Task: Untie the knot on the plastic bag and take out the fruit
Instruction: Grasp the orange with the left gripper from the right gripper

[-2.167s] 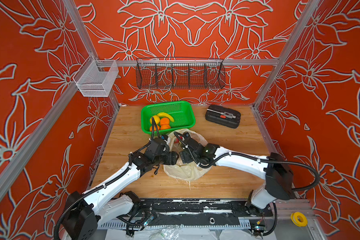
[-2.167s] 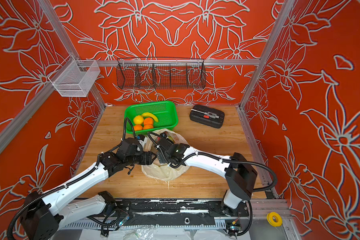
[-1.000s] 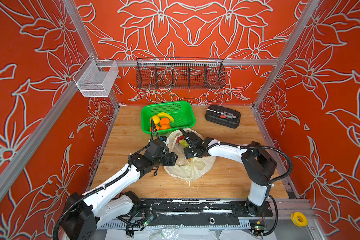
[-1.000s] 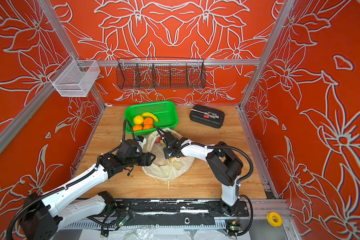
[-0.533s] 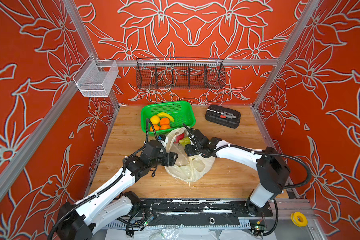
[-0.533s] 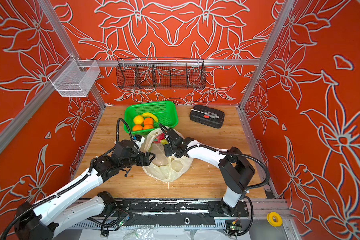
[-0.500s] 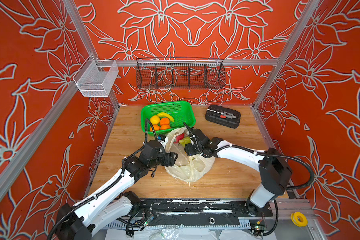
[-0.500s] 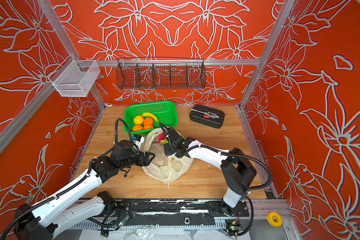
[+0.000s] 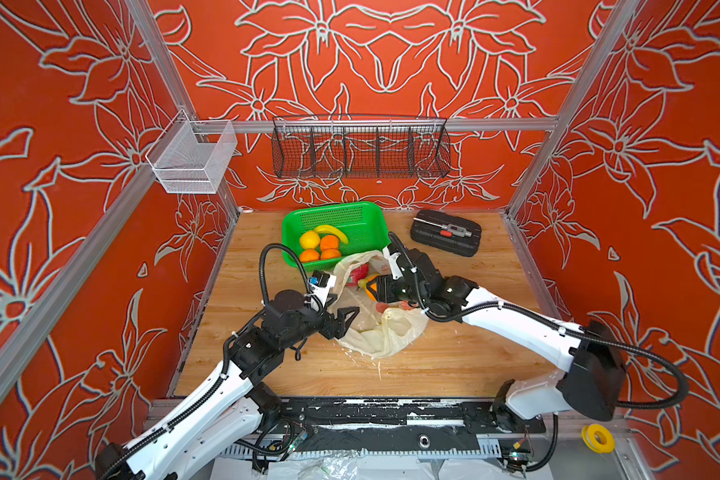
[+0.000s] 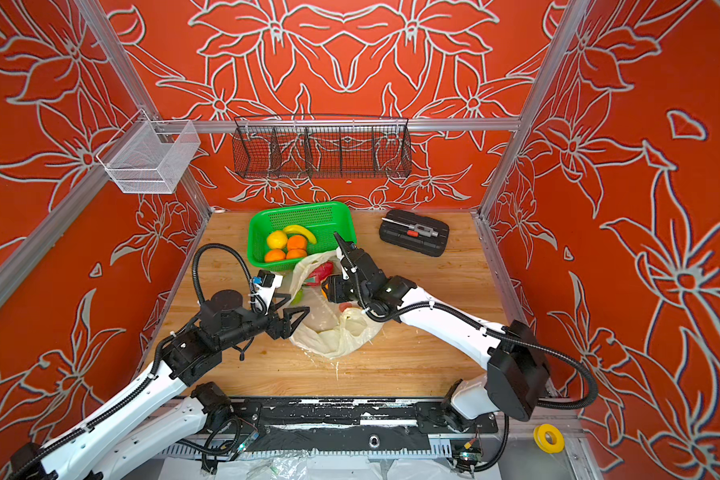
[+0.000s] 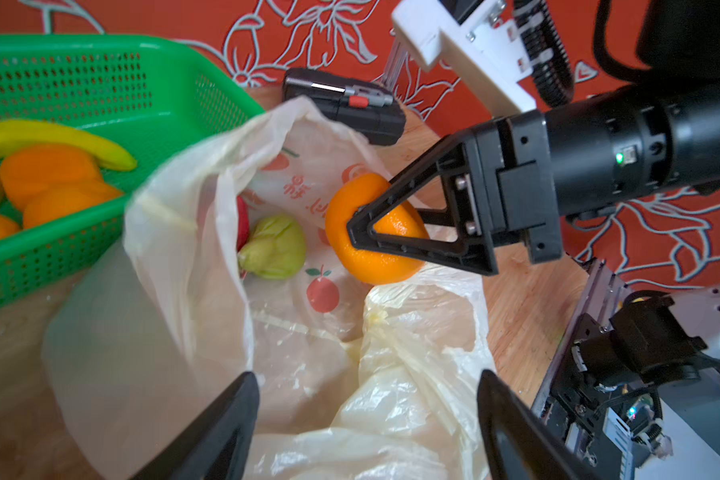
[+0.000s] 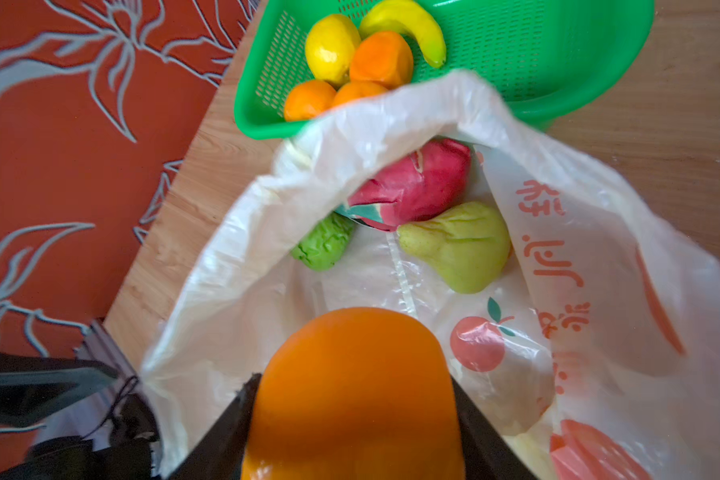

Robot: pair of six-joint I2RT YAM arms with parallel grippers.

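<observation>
on the wooden tabletop (image 9: 454, 365), walled in red flower print, the plastic bag (image 9: 385, 332) lies mid-table just near of the green basket (image 9: 329, 212). its mouth gapes, so the untying looks done. the right gripper (image 11: 360, 220) is clamped on an orange (image 12: 350, 374) above the mouth. the left gripper (image 9: 345, 304) stands spread and empty at the bag's left edge. a lemon (image 9: 309, 240) and three basket oranges (image 9: 329, 242) are out. the dragon fruit (image 12: 416, 183) and two green fruits (image 12: 458, 245) are left inside.
</observation>
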